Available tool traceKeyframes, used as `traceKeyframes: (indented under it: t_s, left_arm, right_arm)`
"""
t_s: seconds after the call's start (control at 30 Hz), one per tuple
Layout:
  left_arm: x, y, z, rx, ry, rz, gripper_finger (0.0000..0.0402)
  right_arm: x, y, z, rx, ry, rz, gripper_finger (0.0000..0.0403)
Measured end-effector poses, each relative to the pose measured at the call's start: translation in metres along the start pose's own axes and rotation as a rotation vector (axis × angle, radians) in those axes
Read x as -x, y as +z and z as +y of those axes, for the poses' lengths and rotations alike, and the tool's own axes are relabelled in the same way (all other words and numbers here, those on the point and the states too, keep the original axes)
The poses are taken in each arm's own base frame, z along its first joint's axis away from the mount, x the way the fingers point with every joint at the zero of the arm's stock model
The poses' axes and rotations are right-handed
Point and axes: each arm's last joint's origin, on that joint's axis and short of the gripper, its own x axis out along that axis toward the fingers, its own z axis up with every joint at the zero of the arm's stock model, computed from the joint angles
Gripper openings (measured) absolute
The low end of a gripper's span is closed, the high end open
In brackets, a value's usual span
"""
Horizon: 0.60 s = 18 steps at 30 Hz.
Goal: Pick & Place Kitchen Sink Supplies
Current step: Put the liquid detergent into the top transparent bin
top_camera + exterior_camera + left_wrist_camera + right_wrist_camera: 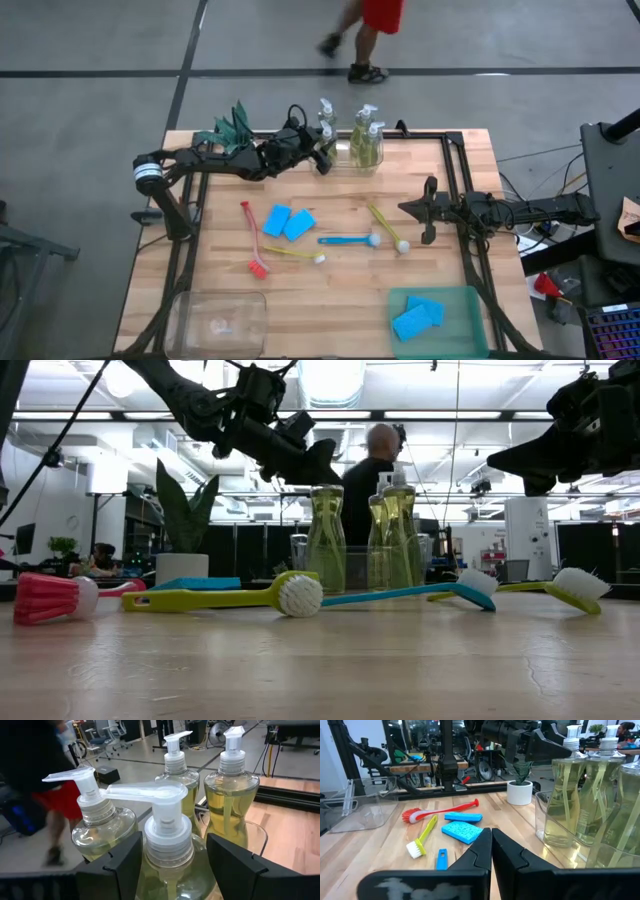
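Observation:
Four clear pump bottles of yellow-green soap (365, 140) stand at the table's far edge, in a clear container (540, 822). My left gripper (172, 850) is open, with one finger on each side of the nearest bottle (167, 827), below its pump. My right gripper (404, 208) is shut and hangs above the table's right side, touching nothing. Two blue sponges (288, 222) lie flat on the table, and two more (415, 318) lie in the green bin. Red (250, 240), yellow (295, 253), blue (350, 240) and yellow-green (388, 228) brushes lie on the wood. My left gripper comes level from the table's left, and its fingers (120, 862) flank the nearest bottle's neck and shoulder (170, 855). Whether they touch it I cannot tell. The bottle stands upright with the others.
A green plant in a white pot (185, 525) stands left of the bottles, under my left arm. A clear bin (220, 320) sits at the near left, a green bin (465, 300) at the near right. A person (370, 30) walks beyond the far edge.

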Motion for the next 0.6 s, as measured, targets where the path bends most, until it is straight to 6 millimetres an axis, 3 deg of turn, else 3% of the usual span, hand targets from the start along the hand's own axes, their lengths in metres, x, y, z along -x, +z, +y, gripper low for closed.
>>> traceKeyframes:
  t_s: [0.6]
  left_arm:
    - [0.0005, 0.0003, -0.0007, 0.011, -0.033, -0.009, 0.0218]
  right_arm:
    - [0.0, 0.0, 0.0, 0.0, 0.0, 0.0, 0.0009]
